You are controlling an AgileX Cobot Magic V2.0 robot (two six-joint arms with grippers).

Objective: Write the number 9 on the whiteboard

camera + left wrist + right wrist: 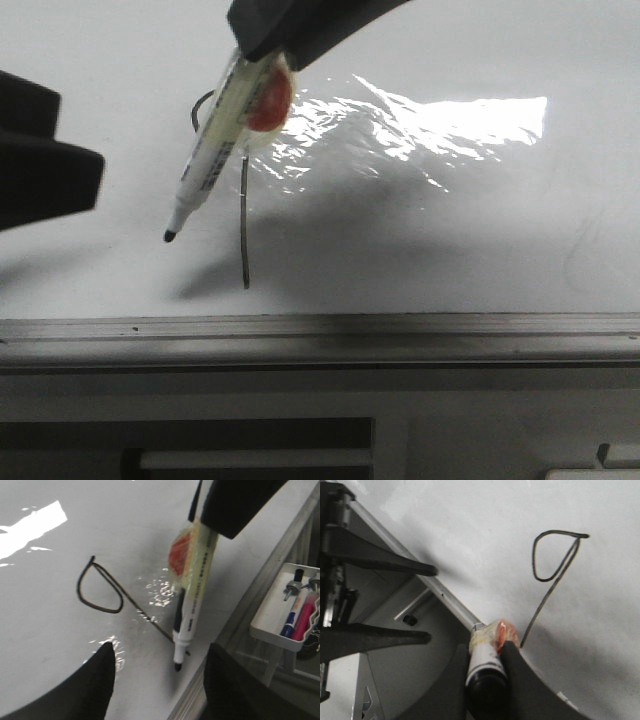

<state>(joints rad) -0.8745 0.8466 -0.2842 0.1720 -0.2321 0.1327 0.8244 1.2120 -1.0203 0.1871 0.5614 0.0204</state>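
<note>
The number 9 [244, 232] is a thin black line on the whiteboard [450, 250], a small loop over a long stem. It is whole in the left wrist view [100, 587] and the right wrist view [545, 595]. My right gripper [262, 58] is shut on a white marker [213, 150] wrapped in tape with a red patch. The marker's black tip hangs just left of the stem's lower end, seemingly a little above the board. The grip also shows in the right wrist view [490, 647]. My left gripper [160, 655] is open and empty, beside the stem's end.
A grey metal edge rail [320, 335] runs along the board's near side. A bright glare patch [450, 125] lies right of the 9. A white tray [265, 630] with several markers sits beyond the rail.
</note>
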